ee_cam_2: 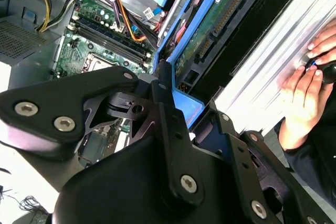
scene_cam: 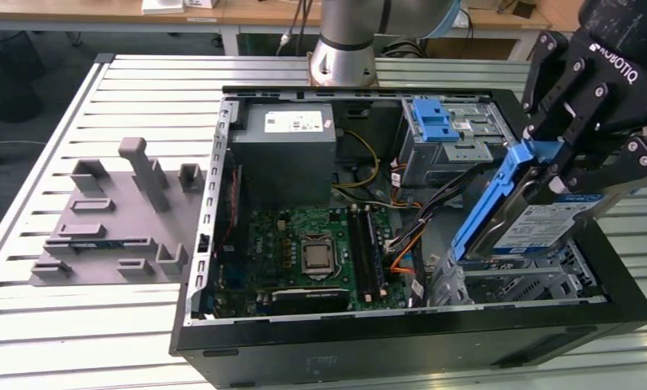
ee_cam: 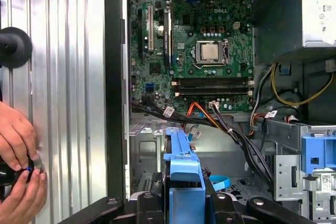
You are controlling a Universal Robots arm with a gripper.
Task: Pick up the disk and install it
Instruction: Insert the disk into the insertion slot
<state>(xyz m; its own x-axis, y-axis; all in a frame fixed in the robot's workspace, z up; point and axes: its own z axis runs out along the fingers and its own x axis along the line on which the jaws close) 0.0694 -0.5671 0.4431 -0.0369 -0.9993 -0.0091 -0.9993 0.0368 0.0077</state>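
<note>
Now the gripper [scene_cam: 586,172] is clamped tight on the disk [scene_cam: 535,227] by its blue carrier, holding it upright over the open computer case [scene_cam: 410,335], at 3 o'clock from the motherboard [scene_cam: 301,244].

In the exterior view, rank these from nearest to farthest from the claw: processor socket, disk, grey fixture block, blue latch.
1. The disk: gripped in the claw, upright over the case at the exterior view's right.
2. The blue latch: inside the case, near the arm's base.
3. The processor socket: middle of the motherboard.
4. The grey fixture block: outside the case, at the exterior view's left.
</note>
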